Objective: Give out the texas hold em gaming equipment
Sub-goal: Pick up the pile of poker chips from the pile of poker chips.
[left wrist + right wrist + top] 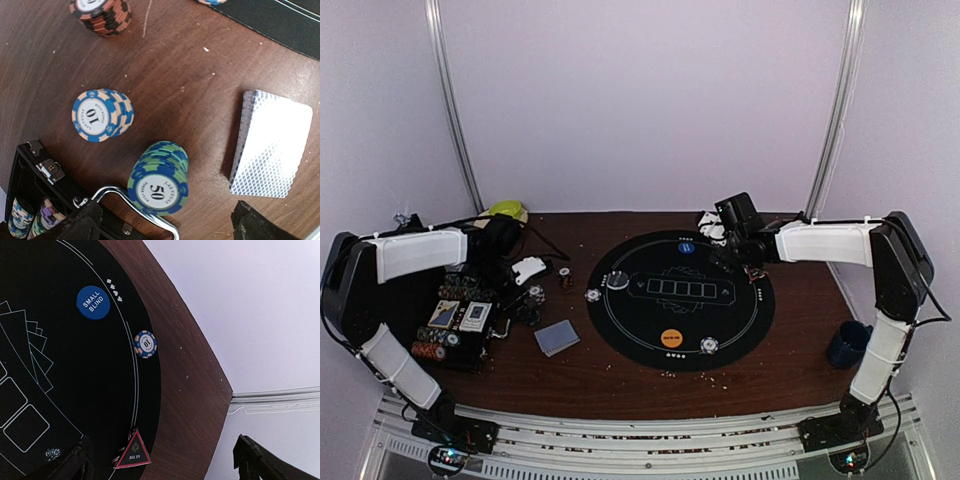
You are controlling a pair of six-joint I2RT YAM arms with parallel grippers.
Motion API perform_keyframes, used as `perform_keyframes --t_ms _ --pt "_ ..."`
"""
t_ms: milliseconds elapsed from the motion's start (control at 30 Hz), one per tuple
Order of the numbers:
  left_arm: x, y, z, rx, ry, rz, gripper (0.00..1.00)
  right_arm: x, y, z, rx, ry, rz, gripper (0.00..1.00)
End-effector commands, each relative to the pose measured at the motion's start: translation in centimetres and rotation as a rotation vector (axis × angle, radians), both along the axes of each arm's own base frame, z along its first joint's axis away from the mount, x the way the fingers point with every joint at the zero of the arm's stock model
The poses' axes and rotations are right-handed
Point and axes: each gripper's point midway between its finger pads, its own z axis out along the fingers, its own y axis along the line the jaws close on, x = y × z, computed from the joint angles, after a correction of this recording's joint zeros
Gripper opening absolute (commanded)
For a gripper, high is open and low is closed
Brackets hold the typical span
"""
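Under my left gripper (170, 226), which hangs open, stands a green-and-blue stack of "50" poker chips (159, 181) between the fingers' line. A blue-and-cream "10" stack (101, 115) and a reddish stack (101, 12) stand further off. The deck of playing cards (270, 142) lies face down to the right. My right gripper (165, 467) is open over the mat's far edge, near a blue "SMALL BLIND" disc (93, 302), a single "10" chip (145, 344) and a triangular "ALL IN" marker (132, 453). An orange disc (671, 338) lies on the mat's near side.
The round black poker mat (740, 310) covers the table's middle. The open black chip case (455, 320) sits at the left, its metal handle (142, 210) beside the "50" stack. A dark blue mug (847, 343) stands at the right. A yellow-green object (506, 210) lies at the back left.
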Motion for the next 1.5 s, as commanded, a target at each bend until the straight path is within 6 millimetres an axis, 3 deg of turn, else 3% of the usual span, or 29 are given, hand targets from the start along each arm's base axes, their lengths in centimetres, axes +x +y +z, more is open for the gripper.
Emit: perform_keyframes --t_ms 0,167,633,967,1467 --pt "1.6 0.4 0.3 -0.005 -0.046 0.031 0.91 -0.4 0.1 0.0 -0.014 -0.011 -0.004 1.0" --pt "2.7 0.1 0.5 -0.04 -0.045 0.02 0.8 -0.4 0.2 -0.3 -0.023 -0.007 -0.003 1.0" --pt "2.3 -0.2 -1.0 -0.051 0.004 0.005 0.7 -0.4 0.3 0.0 -0.031 -0.02 0.0 1.0" --pt "2.4 -0.1 -1.4 -0.041 0.008 0.009 0.54 -0.4 0.4 -0.2 -0.034 -0.019 0.002 1.0" --pt "2.1 -0.3 -0.7 -0.056 0.012 0.007 0.47 -0.5 0.5 -0.2 -0.04 -0.023 0.004 1.0"
